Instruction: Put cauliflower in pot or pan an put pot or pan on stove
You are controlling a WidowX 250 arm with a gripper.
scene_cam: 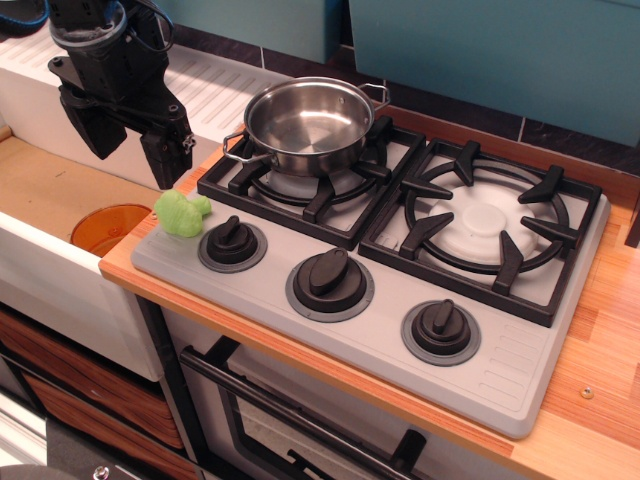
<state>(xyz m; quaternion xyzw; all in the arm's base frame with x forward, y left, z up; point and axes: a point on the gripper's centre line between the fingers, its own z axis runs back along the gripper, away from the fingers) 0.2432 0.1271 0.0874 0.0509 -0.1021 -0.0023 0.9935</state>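
Your hand [132, 140] is hanging with its fingers spread and nothing between them, just above the cauliflower [181, 212], which is lying at the stove's [400, 345] nine o'clock corner. It is looking light, lumpy and probably slippery, so you are best closing across the rounded head, not the short stem. The pan [308, 125] is sitting empty on the eleven o'clock burner.

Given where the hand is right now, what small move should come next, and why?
Probably lower the hand a little, down and right, onto the cauliflower. The cauliflower lies on the stove's front-left corner, outside the pan, which sits empty on the left burner. The hand hangs above and left of it, holding nothing, fingers apparently apart.
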